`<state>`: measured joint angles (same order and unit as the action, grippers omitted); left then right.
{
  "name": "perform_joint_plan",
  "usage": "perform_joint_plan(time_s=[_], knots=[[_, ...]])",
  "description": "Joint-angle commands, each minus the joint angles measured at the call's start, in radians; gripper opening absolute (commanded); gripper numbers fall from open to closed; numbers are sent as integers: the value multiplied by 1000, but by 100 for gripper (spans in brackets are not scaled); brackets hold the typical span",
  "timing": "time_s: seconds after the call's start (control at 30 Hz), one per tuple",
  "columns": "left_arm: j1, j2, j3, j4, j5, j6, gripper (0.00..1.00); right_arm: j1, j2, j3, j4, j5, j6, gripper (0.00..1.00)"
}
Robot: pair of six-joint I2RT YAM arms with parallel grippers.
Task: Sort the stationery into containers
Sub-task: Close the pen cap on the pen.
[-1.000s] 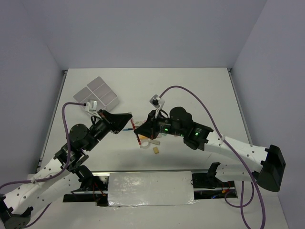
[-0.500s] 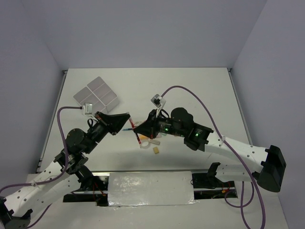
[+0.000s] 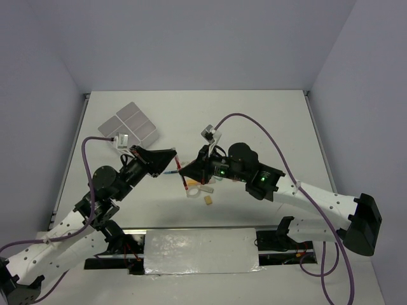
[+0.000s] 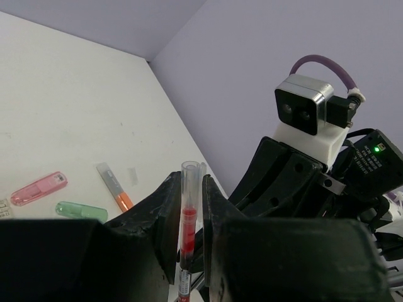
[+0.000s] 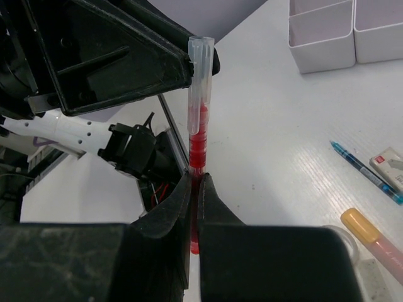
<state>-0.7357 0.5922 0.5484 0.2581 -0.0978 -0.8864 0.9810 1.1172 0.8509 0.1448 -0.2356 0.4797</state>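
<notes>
- Above the worktop [image 3: 254, 121], top external view: the left end effector [image 3: 173, 157] and right end effector [image 3: 184, 170] meet tip to tip near the centre, with the red pen [image 3: 184, 184] between them. The containers [image 3: 129, 124] sit at the far left, well apart from both. A tape ring [image 3: 191, 192] and a tan eraser [image 3: 208, 200] lie on the worktop just nearside of the right end effector.
- Left wrist view: the left end effector is narrow, its 2 fingers closed on the capped end of the red pen [image 4: 189, 220], which stands upright between them. Beyond lie a pink marker [image 4: 39, 189], a green marker [image 4: 80, 211] and an orange-tipped marker [image 4: 114, 187], near one another.
- Right wrist view: the right end effector is pinched shut on the lower, red part of the red pen [image 5: 197, 126]. The pen's clear cap reaches the tip of the left end effector. 2 compartments of the containers show at upper right. A blue pen [image 5: 365, 168] lies on the worktop at right.
</notes>
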Motion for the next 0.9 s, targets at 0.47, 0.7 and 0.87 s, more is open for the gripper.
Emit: perform_joint_plan(time_s=[0.47, 0.7, 0.87], knots=[[-8, 70, 57, -181, 135, 78, 0, -16, -68, 53, 253, -88, -85, 0], [-8, 29, 44, -192, 102, 49, 0, -28, -76, 19, 275, -119, -76, 0], [-8, -32, 19, -137, 69, -3, 0, -28, -69, 0, 317, -160, -52, 0]])
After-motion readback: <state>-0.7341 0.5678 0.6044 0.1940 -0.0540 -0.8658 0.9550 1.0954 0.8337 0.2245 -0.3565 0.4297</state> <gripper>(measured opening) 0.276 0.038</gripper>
